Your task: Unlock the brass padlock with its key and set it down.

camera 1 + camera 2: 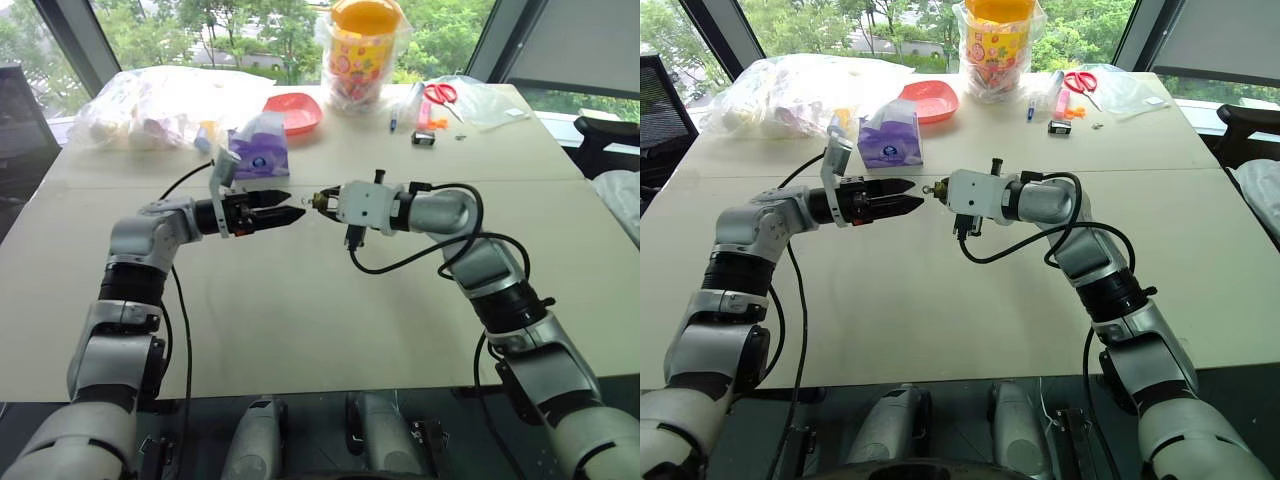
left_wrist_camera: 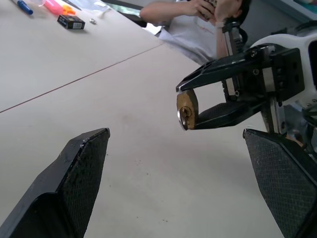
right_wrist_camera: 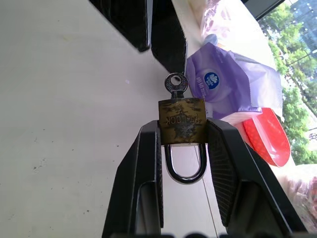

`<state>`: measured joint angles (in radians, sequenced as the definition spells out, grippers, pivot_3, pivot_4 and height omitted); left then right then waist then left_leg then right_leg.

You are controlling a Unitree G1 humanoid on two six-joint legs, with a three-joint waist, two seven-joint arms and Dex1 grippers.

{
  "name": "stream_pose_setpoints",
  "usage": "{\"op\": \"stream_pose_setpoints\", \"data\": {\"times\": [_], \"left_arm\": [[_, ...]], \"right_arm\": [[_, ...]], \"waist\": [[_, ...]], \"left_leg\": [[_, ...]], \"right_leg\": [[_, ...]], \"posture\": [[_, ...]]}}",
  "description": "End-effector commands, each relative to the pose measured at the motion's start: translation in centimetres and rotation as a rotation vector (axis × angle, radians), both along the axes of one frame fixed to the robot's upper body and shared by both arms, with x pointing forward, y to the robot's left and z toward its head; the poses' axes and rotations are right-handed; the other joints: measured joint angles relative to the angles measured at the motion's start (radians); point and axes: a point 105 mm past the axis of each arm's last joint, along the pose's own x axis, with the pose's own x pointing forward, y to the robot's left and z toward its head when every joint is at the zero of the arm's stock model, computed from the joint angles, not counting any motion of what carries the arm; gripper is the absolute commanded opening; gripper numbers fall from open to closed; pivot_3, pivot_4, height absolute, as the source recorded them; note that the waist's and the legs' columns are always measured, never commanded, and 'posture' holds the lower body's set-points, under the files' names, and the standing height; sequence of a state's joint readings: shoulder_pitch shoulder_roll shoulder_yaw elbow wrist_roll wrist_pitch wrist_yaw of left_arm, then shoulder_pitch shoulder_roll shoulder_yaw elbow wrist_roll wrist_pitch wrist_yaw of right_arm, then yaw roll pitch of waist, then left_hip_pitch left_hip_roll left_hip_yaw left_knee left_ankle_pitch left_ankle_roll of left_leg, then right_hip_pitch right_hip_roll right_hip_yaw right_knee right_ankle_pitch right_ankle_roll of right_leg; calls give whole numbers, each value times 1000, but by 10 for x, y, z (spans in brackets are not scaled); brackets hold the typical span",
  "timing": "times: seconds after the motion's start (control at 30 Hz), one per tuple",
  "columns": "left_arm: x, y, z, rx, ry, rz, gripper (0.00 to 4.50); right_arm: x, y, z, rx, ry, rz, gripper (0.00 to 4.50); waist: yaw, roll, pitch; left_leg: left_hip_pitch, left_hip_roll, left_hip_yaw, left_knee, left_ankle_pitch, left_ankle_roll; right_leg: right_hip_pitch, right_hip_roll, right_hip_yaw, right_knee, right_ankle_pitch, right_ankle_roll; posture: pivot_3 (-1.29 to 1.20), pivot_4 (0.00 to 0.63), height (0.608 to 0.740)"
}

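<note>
R gripper (image 3: 182, 130) is pinched on the padlock (image 3: 182, 121), held up off the table (image 1: 300, 320) w/ brass body clamped between the two finger pads, shackle (image 3: 185, 166) lying back betw. the fingers toward the wrist, and the key (image 3: 175, 85) sticking out of the body's far end, past the fingertips. L gripper (image 1: 283, 206) faces it tip to tip, just beside the key, fingers spread wide, nothing in them; from the L wrist view the lock's keyhole end points straight at it, in the gap betw. its two pads (image 2: 84, 168). Both grippers hang roughly level above mid-table, not touching each other as far as can be told. Beyond L gripper: purple tissue pack (image 1: 260, 150), then red dish (image 1: 296, 110) and clear bags (image 1: 150, 105). Beyond R gripper, well apart: yellow-lidded jar (image 1: 362, 50), scissors (image 1: 440, 94), small black item (image 1: 423, 138). A person sits past the table's edge, seen in the L wrist view (image 2: 193, 20).
</note>
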<state>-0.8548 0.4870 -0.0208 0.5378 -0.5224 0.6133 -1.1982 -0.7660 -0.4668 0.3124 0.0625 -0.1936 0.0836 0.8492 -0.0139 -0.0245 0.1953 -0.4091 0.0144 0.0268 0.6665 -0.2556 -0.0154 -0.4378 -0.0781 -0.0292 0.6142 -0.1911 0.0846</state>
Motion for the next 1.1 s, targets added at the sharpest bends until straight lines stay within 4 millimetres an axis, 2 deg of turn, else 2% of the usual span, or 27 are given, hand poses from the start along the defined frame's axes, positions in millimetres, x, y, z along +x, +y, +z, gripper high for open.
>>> {"op": "stream_pose_setpoints", "data": {"times": [0.03, 0.07, 0.1, 0.17, 0.27, 0.57, 0.6, 0.63, 0.73, 0.77, 1.1], "left_arm": [[3, -6, 12, 1, -55, -43, 4497], [5, -7, 11, 2, -60, -41, 4497], [6, -9, 13, -12, -62, -44, 4249], [7, -11, 17, -38, -65, -50, 3677], [6, -14, 15, -28, -65, -66, 2537], [6, -14, 16, -50, -60, -63, 2537], [6, -14, 16, -53, -60, -65, 1973], [5, -14, 16, -55, -59, -67, 1663], [5, -14, 14, -45, -58, -68, 312], [5, -14, 13, -40, -59, -68, 39], [6, -17, 9, 4, -102, -61, 39]], "right_arm": [[-5, 1, 15, 28, -56, -4, 696], [-5, 1, 15, 30, -56, -7, 696], [-6, 1, 15, 29, -57, -9, 696], [-8, 1, 15, 26, -58, -12, 696], [-9, 1, 14, 26, -57, -14, 696], [-11, 3, 14, 22, -52, -9, 696], [-11, 3, 13, 20, -51, -8, 696], [-11, 3, 13, 18, -50, -8, 696], [-11, 3, 12, 18, -47, -8, 696], [-11, 3, 13, 18, -46, -8, 696], [-12, 4, 10, 11, -28, -2, 696]], "waist": [[0, 0, 0], [0, 0, 0], [0, 0, 0], [1, 0, 0], [0, 0, 0], [0, 0, 0], [0, 0, 0], [0, 0, 0], [0, 0, 0], [1, 0, 0], [0, 0, 0]], "left_leg": [[0, 0, 0, 0, 0, 0], [0, 0, 0, 0, 0, 0], [0, 0, 0, 0, 0, 0], [-1, 0, 0, 0, 0, 0], [-1, 0, 0, 0, 0, 0], [0, 0, 0, 0, 0, 0], [0, 0, 0, 0, 0, 0], [-1, 0, 0, 0, 0, 0], [-1, 0, 0, 0, 0, 0], [-1, 0, 0, 0, 0, 0], [-1, 0, 0, 0, 0, 0]], "right_leg": [[0, 0, 0, 0, 0, 0], [0, 0, 0, 0, 0, 0], [0, 0, 0, 0, 0, 0], [0, 0, 0, 0, 0, 0], [0, 0, 0, 0, 0, 0], [0, 0, 0, 0, 0, 0], [0, 0, 0, 0, 0, 0], [0, 0, 0, 0, 0, 0], [0, 0, 0, 0, 0, 0], [0, 0, 0, 0, 0, 0], [0, 0, 0, 0, 0, 0]], "posture": [[0, 150, 740], [0, 150, 740], [0, 150, 740], [0, 150, 740], [0, 150, 740], [0, 150, 740], [0, 150, 740], [0, 150, 740], [0, 150, 740], [0, 150, 740], [0, 150, 740]]}}
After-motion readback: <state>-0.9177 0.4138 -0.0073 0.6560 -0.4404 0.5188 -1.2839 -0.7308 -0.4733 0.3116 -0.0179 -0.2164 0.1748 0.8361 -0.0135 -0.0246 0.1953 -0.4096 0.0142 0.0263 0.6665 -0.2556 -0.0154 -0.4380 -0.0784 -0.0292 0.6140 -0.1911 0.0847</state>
